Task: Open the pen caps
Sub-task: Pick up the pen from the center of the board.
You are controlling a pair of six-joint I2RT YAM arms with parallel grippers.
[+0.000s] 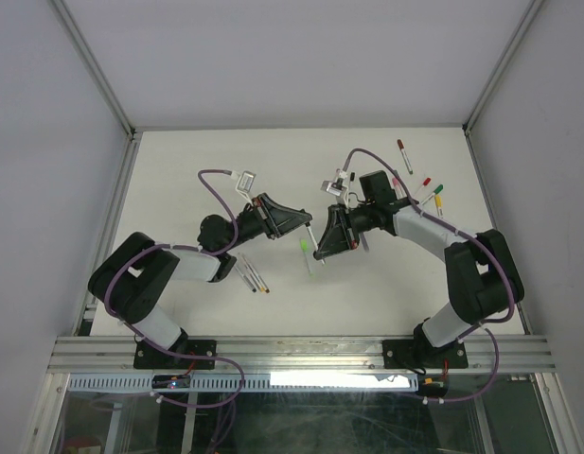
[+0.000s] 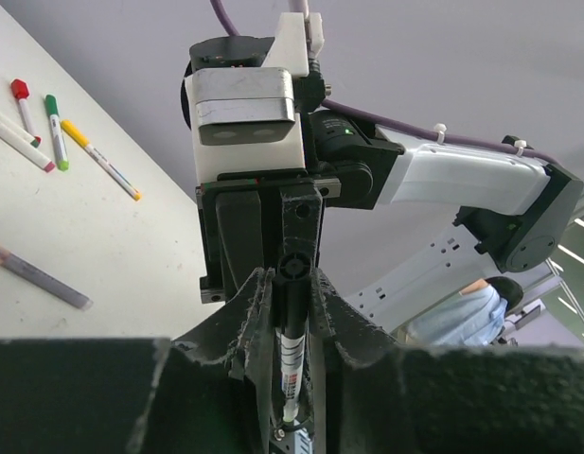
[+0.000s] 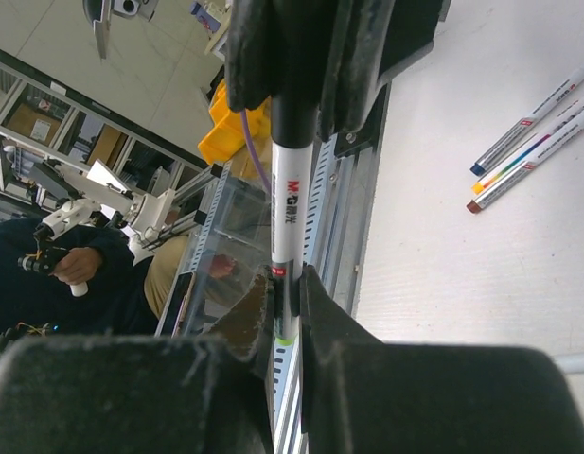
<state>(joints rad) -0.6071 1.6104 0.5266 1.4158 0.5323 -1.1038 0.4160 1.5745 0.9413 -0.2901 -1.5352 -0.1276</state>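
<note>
The black cap [image 3: 293,128] sat at one end of the held pen [image 3: 290,203], up off the table [image 1: 178,170] between the two arms. The fingers of the left gripper [image 2: 292,303] pinched it on both sides. Further along the held pen, the right gripper [image 3: 285,288] was clamped tight on the white printed barrel. Left of the held pen, nearer the bases, lay a few loose pens [image 1: 255,275]. Right of it and farther back lay a cluster with coloured ends [image 1: 426,189].

Slip looked the likeliest trouble: if the cap sat stiffly, the smooth barrel could slide through the right fingers. A pull off the pen's axis could jam the cap or bend the pen. A sudden release might fling either part away.
</note>
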